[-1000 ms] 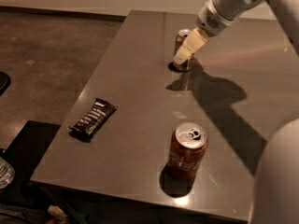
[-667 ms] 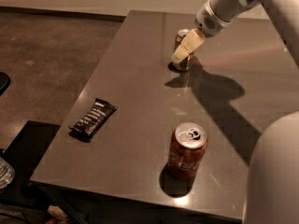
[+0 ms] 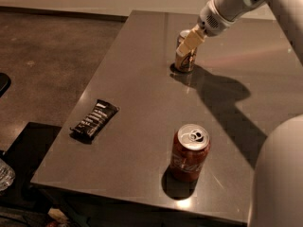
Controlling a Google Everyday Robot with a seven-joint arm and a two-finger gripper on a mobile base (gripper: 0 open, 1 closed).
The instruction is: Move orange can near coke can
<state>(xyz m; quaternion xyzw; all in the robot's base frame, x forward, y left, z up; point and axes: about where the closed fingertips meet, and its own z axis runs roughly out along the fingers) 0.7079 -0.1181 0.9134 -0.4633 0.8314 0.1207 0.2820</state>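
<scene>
The orange can stands upright on the dark table, at the far middle. My gripper is at the can, coming down from the upper right, and its cream-coloured part covers the can's top and right side. The coke can stands upright near the table's front edge, well in front of the orange can and apart from it.
A dark snack bar wrapper lies on the table's left side. My arm reaches in from the upper right. My pale body fills the lower right corner. The floor lies to the left, past the table's edge.
My gripper has shifted very slightly at the orange can. The orange can, the coke can and the wrapper have stayed where they were.
</scene>
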